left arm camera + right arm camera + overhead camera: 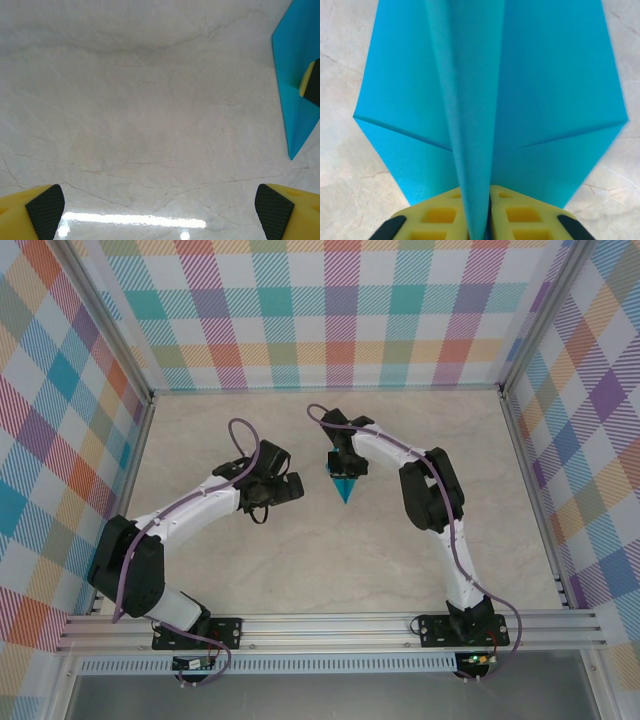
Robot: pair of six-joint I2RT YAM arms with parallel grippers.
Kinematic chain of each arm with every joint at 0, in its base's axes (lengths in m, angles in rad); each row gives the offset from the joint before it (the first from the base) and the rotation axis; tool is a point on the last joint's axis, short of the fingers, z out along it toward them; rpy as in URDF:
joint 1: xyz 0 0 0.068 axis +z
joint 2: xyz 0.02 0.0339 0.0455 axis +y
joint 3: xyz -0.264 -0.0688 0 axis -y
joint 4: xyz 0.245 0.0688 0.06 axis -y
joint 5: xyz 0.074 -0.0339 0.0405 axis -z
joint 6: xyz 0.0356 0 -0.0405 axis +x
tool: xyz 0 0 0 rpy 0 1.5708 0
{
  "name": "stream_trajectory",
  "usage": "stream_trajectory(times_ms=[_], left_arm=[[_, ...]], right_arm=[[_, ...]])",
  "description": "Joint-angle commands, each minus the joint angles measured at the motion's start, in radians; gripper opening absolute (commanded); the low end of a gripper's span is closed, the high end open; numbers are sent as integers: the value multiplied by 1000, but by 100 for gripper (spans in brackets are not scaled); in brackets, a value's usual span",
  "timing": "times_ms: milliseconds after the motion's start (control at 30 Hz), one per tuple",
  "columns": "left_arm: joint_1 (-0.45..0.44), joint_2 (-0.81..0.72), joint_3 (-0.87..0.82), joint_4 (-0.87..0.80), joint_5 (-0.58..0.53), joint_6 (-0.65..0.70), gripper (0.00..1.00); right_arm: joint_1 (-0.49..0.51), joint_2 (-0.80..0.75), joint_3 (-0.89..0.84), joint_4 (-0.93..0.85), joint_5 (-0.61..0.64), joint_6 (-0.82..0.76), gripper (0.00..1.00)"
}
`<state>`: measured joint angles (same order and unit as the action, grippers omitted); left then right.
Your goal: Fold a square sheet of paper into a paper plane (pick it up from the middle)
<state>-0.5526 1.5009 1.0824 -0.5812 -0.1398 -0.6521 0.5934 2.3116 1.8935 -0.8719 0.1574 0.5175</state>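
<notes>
The teal-blue paper plane (345, 486) lies on the marble table, folded to a dart with its nose toward the near edge. In the right wrist view its two wings (555, 90) spread flat and a raised centre keel runs down between my yellow fingers (530, 217). My right gripper (487, 220) is shut on that keel, the jaws almost touching; from above it (345, 468) sits over the plane's middle. My left gripper (285, 486) hovers left of the plane, open wide with nothing between its pads (45, 210). The plane's edge (292, 75) shows at the far right of the left wrist view.
The pale marble table top (300, 550) is ringed by checked walls (330, 310) at the back and both sides. An aluminium rail (330, 625) carrying both arm bases runs along the near edge. Bare table lies under the left gripper (160, 210).
</notes>
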Motion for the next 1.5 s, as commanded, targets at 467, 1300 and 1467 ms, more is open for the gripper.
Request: stream_trajectory(times_ms=[467,1300,1467], left_arm=[[171,-141,91,-11,-399,210,100],[406,-150,-593,1047,-286,553,100],[435,-95,-646,1207,-118,645,100]], right_arm=[[-47,-672,-309,94,384,3,90],[-439,-1096,-1475,1321,332,-448,100],[-513,-1029,-1502,1471,157,-488,100]])
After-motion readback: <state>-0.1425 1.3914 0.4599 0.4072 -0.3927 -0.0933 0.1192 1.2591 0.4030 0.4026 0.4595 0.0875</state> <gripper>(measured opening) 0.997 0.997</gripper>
